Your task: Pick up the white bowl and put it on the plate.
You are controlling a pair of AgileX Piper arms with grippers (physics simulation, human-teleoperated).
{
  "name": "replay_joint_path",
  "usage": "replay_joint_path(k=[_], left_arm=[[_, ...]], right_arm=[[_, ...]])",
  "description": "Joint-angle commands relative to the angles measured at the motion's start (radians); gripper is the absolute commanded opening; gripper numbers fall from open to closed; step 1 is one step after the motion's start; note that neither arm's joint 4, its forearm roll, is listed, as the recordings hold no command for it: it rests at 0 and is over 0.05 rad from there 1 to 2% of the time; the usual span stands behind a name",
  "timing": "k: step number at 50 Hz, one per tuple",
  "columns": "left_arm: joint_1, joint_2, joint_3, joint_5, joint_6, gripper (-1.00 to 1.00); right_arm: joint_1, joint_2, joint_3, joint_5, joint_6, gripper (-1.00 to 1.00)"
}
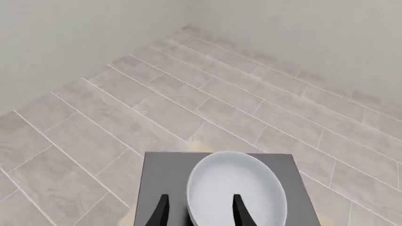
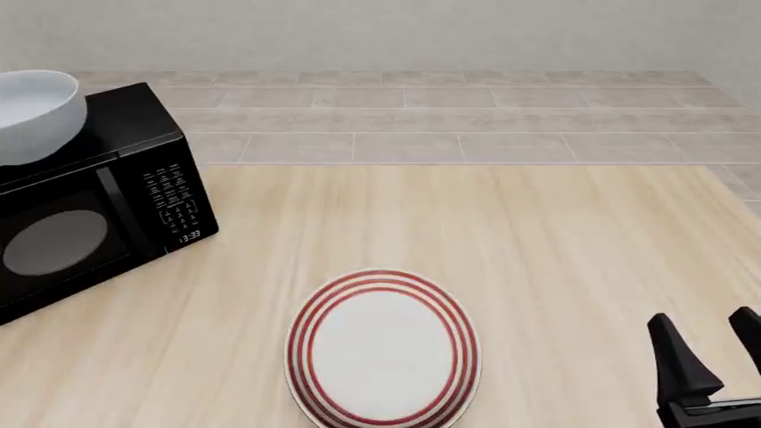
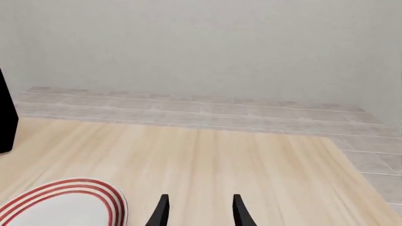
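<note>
The white bowl [image 2: 36,111] sits on top of a black microwave at the table's far left. In the left wrist view the bowl [image 1: 236,188] lies just ahead of my left gripper [image 1: 201,211], which is open; one finger shows beside the bowl's rim, the other in front of its inside. The left gripper is outside the front view. The red-ringed plate [image 2: 380,349] lies flat near the table's front edge, at the middle. My right gripper [image 2: 711,346] hangs open and empty at the front right, well to the right of the plate [image 3: 60,207].
The black microwave [image 2: 107,205] takes up the table's left side, its door and keypad facing right and forward. The light wooden table [image 2: 535,241] ends at a tiled floor [image 2: 476,116] with a pale wall behind.
</note>
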Motion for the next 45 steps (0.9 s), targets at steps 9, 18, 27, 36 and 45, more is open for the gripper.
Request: replay_joint_path(k=[9, 18, 27, 36, 45], left_arm=[[0.013, 0.089, 0.003, -0.018, 0.019, 1.00], [0.010, 0.121, 0.016, -0.040, 0.024, 1.00], [0.007, 0.145, 0.020, -0.054, 0.026, 1.00], [0.016, 0.182, 0.011, -0.061, 0.025, 1.00], [0.028, 0.203, 0.010, -0.068, 0.025, 1.00]], right_arm=[[0.007, -0.003, 0.001, 0.001, -0.003, 1.00], [0.011, -0.006, 0.001, 0.002, -0.006, 1.00], [0.008, -0.014, 0.001, 0.009, -0.006, 1.00], [0.011, 0.013, 0.001, -0.017, -0.009, 1.00], [0.015, 0.016, 0.001, -0.020, -0.014, 1.00]])
